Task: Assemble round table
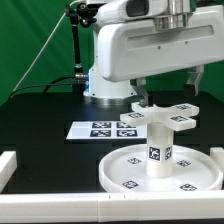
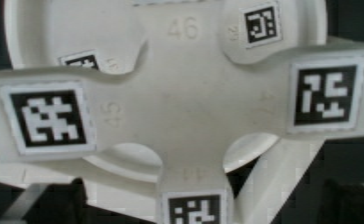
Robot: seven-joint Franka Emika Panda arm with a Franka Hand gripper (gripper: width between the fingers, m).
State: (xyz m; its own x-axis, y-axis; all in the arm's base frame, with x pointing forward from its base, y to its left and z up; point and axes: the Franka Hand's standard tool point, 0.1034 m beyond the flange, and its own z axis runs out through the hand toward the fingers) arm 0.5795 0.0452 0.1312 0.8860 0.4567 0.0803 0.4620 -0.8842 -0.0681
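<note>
The round disc (image 1: 130,172) lies on the table at the front, seen again in the wrist view (image 2: 90,30). The short thick cylinder (image 1: 158,150) stands upright on its hub. The four-lobed cross piece (image 1: 163,116) rests on top of the cylinder. It fills the wrist view (image 2: 170,110), with one tagged lobe at the gripper's end of the picture. My gripper (image 1: 168,92) is right above the cross piece. One dark finger (image 1: 143,94) reaches down to a rear lobe. The jaws are open and do not grip the piece.
The marker board (image 1: 103,129) lies flat behind the disc toward the exterior view's left. White rails (image 1: 10,165) edge the black surface at the front and the left. The arm's base (image 1: 105,85) stands at the back.
</note>
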